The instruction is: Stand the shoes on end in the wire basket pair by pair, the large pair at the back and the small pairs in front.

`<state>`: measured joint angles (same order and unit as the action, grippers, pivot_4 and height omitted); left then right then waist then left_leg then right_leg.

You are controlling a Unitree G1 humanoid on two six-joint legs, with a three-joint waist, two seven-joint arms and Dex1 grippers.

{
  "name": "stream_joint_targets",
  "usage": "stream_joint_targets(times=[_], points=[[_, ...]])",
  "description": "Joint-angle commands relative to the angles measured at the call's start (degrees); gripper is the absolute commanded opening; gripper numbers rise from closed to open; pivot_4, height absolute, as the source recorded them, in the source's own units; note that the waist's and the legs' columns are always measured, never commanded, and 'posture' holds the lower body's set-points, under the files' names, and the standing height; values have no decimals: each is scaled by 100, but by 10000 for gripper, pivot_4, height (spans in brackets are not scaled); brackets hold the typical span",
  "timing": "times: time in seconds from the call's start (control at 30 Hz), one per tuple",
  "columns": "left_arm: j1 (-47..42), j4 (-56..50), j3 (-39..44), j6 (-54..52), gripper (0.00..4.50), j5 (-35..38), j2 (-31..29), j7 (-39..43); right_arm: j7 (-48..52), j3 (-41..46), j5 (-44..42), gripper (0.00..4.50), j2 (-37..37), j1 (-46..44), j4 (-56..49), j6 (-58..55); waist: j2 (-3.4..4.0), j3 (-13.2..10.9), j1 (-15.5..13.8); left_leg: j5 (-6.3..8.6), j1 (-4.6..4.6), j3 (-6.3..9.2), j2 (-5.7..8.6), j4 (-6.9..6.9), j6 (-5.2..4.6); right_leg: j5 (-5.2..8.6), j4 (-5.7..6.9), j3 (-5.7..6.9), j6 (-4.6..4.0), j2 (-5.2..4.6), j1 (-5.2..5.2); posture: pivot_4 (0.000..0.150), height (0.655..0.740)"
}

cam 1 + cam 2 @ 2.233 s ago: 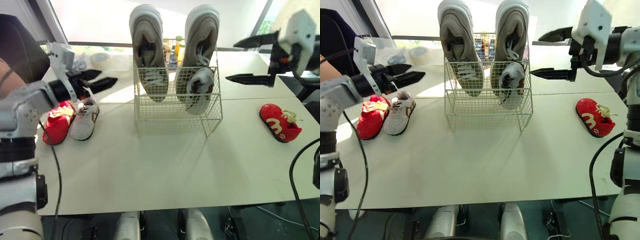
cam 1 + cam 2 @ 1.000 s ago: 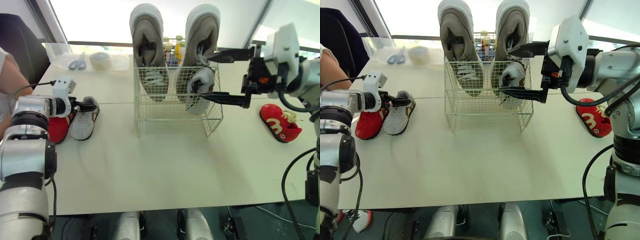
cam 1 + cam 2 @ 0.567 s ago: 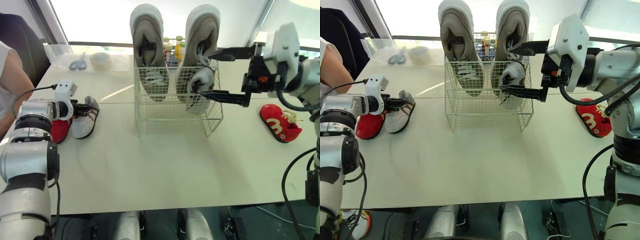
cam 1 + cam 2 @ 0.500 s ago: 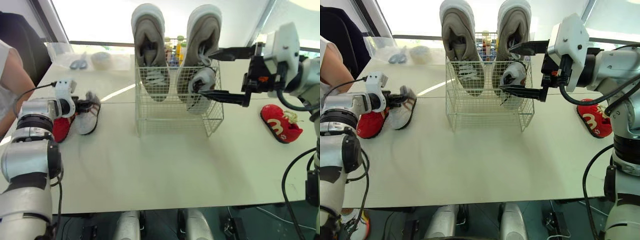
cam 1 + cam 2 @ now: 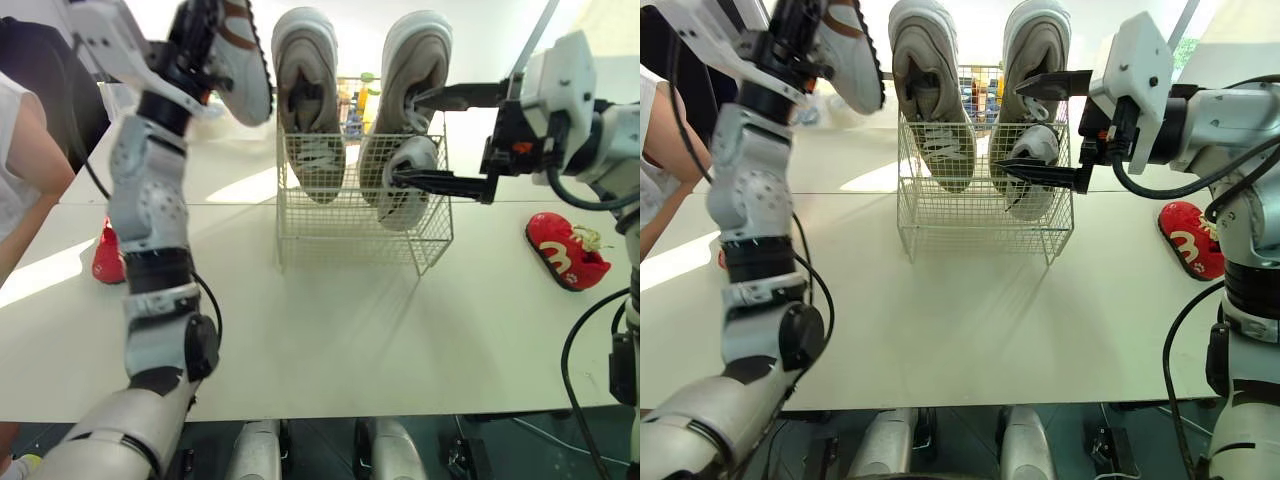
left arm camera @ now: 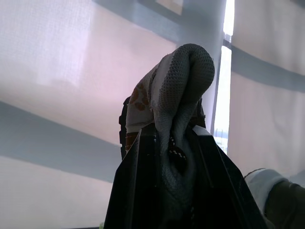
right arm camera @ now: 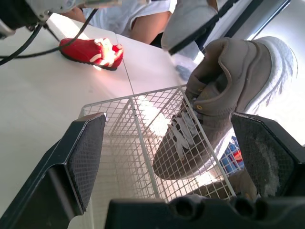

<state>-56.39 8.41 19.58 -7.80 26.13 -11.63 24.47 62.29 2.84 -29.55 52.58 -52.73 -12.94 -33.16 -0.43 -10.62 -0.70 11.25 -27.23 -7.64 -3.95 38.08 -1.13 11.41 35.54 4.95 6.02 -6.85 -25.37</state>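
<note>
Jaws of left gripper [image 6: 169, 157] clamped on mesh upper of small white shoe [image 5: 240, 55], brown-striped, lugged sole, held high left of wire basket [image 5: 340, 225]. Right gripper [image 5: 405, 140] spread wide at basket's right, beside small grey shoe [image 5: 405, 185]. Large grey pair [image 5: 305, 100] upright behind.

The large grey-brown suede sneaker [image 7: 214, 95] standing in the white wire basket [image 5: 350, 225] has white laces zigzagging across its front. The small red shoe [image 5: 565, 250] shows a white m-shaped squiggle.
</note>
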Motion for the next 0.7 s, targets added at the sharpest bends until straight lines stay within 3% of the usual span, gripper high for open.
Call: stream_joint_targets(times=[0.03,0.37,0.7], points=[[122,-635,-333,529,2348,-216,196,-201,13,74,29,45000,8,-211,19,116,0,0,-1,0,0,0,0,0,0,0,-1,0,0,0,1,1500,7400],[993,-581,-1378,2078,2348,-1266,1002,-495,-18,99,-63,45000,67,-197,-118,-65,0,1,-9,3,-2,3,0,3,-4,0,-9,0,-2,0,3,1500,7400],[1042,1252,-1868,4711,2348,-2548,1170,-919,-142,125,-131,45000,67,-184,-329,-318,0,3,-13,6,-4,5,0,3,-7,2,-18,1,-8,-1,4,1500,7400]])
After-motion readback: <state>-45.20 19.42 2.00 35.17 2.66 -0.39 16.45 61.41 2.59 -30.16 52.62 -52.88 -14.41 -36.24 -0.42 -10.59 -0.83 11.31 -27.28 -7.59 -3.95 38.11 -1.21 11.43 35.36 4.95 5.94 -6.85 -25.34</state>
